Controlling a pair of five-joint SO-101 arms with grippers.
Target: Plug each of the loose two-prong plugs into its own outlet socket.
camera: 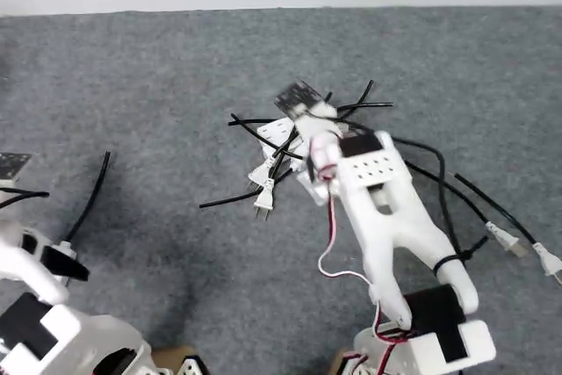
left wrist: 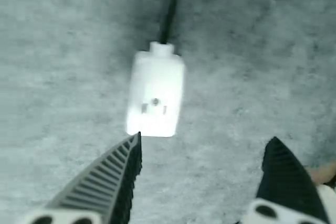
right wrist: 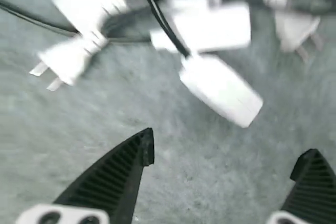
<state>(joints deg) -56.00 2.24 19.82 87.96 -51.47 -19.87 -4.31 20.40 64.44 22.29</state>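
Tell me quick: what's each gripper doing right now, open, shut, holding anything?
Left gripper: open, empty, just above a white socket.
Right gripper: open, empty, above the pile of plugs.

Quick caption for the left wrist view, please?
Open left gripper faces a white outlet socket lying on the grey mat.

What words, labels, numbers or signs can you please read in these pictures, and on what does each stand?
None can be read.
The white plastic outlet socket shows slots but no legible print.
The white two-prong plugs are too blurred to tell.
The black speckled card bears a pattern, not words.
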